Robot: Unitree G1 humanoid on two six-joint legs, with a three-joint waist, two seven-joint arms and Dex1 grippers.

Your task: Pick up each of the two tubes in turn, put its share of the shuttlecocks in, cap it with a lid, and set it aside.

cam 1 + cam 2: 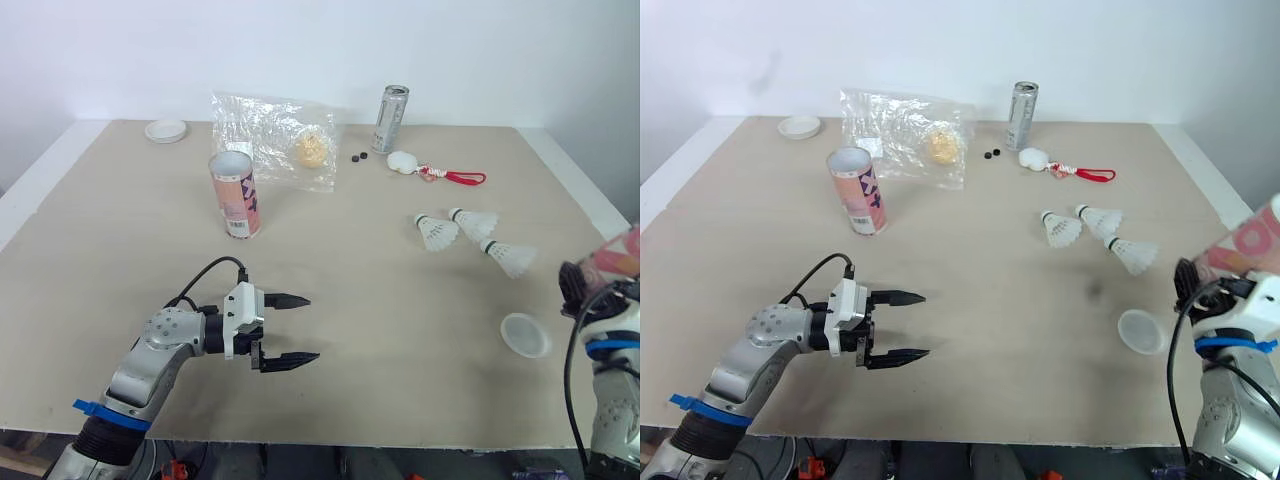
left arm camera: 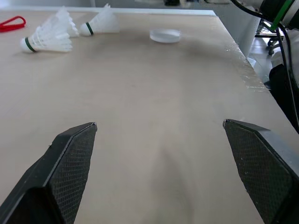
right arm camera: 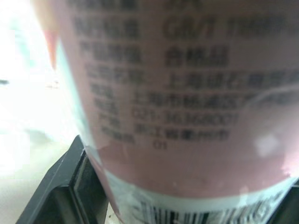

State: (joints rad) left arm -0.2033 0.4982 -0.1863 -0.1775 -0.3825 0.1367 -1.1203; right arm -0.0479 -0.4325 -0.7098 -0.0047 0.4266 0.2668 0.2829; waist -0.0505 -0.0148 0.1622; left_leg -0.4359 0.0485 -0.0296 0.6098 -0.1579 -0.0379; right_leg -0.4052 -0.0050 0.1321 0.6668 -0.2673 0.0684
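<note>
One pink tube (image 1: pixel 236 195) stands upright and uncapped on the table, left of centre. My right gripper (image 1: pixel 1202 284) at the table's right edge is shut on the second pink tube (image 1: pixel 1252 240), which fills the right wrist view as a printed pink wall (image 3: pixel 187 93). Three white shuttlecocks (image 1: pixel 437 232) (image 1: pixel 475 222) (image 1: pixel 510 258) lie on the right half of the table. A clear lid (image 1: pixel 525 334) lies near the front right; another white lid (image 1: pixel 166 130) sits at the back left. My left gripper (image 1: pixel 290 330) hovers open over bare table near the front.
A crumpled clear plastic bag (image 1: pixel 272 140) with a yellowish ball lies at the back. Beside it stand a metal can (image 1: pixel 390 118), two small black bits (image 1: pixel 357 156) and a white charm with a red cord (image 1: pixel 440 172). The table's right edge (image 2: pixel 238 51) runs close to my right arm.
</note>
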